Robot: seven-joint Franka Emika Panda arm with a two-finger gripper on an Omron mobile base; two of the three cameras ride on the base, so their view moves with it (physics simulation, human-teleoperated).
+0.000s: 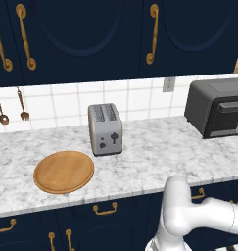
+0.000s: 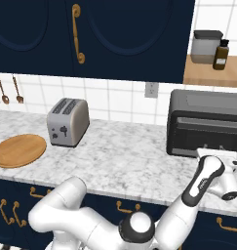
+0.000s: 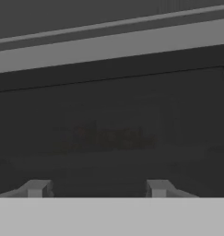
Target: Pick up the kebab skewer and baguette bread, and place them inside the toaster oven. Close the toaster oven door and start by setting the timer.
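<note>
The dark grey toaster oven point(image 2: 206, 122) stands at the right end of the counter, also seen in the left base view point(image 1: 216, 105). Its glass door point(image 3: 113, 124) is upright and shut, with the bar handle point(image 3: 113, 46) along its top. My gripper point(image 3: 98, 188) hangs close in front of the door's lower part, open, its fingertips point(image 3: 37, 188) wide apart with nothing between them. From the right base view my hand point(image 2: 220, 163) sits just before the oven's front. A dim reddish-brown shape point(image 3: 109, 137) shows through the glass, too dark to name. The kebab skewer and baguette bread are otherwise hidden.
A silver two-slot toaster point(image 1: 105, 128) stands mid-counter, with a round wooden plate point(image 1: 63, 171) to its left near the front edge. Utensils point(image 1: 23, 104) hang on the tiled wall. A canister point(image 2: 206, 46) and a bottle point(image 2: 220, 54) sit on a shelf above the oven.
</note>
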